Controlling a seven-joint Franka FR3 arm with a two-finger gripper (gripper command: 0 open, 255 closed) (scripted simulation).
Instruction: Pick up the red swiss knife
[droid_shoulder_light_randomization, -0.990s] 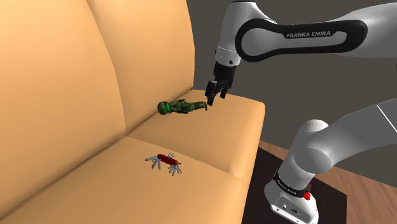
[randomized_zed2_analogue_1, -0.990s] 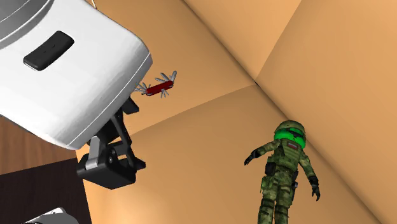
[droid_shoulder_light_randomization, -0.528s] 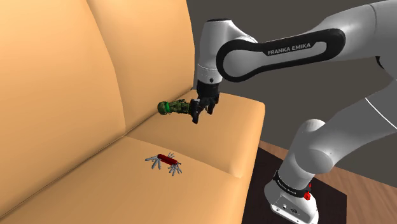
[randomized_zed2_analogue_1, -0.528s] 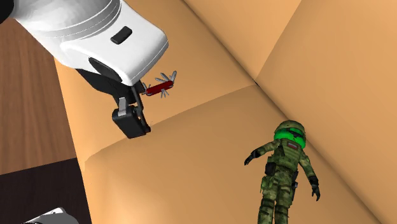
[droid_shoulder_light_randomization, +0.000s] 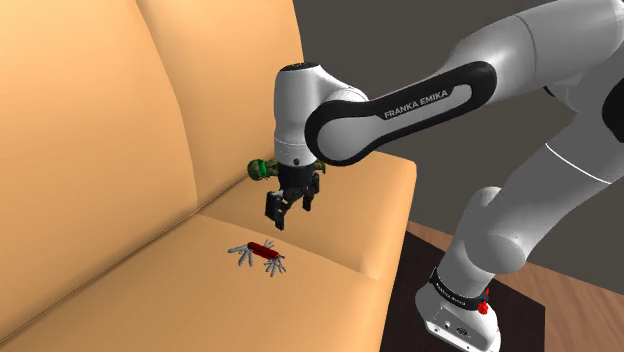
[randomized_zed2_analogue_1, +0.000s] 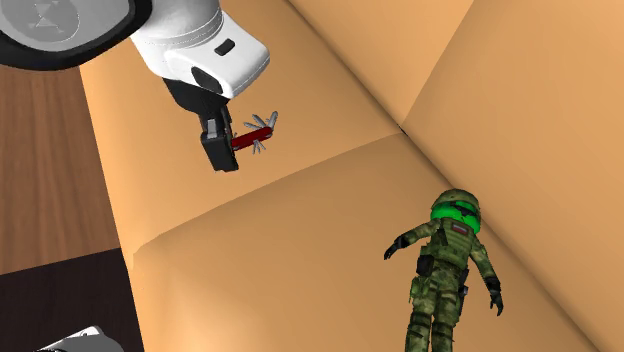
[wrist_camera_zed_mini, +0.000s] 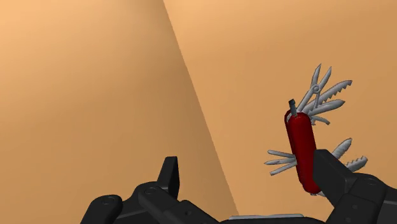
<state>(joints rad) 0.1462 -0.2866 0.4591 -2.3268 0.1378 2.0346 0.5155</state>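
Hovering over the sofa (droid_shoulder_light_randomization: 120, 150) seat: jaws apart, empty, just above & beside the red knife (droid_shoulder_light_randomization: 260, 256). The knife lies flat on a seat cushion near the seam, w/ grey tools fanned out at both ends. In the wrist view it sits by one finger, not between the two. Handling (est.): small, light, rigid, smooth body; fanned tools may snag, so clamp across the red body mid-length. Vs. 1.0 s ago: arm (droid_shoulder_light_randomization: 400, 100) has swung from beside the toy soldier (randomized_zed2_analogue_1: 450, 265) toward the knife; both things unmoved.

The arm (droid_shoulder_light_randomization: 380, 105) hides most of the toy soldier (droid_shoulder_light_randomization: 259, 168); a tool finger (wrist_camera_zed_mini: 334, 175) covers one end of the red knife (wrist_camera_zed_mini: 301, 143).
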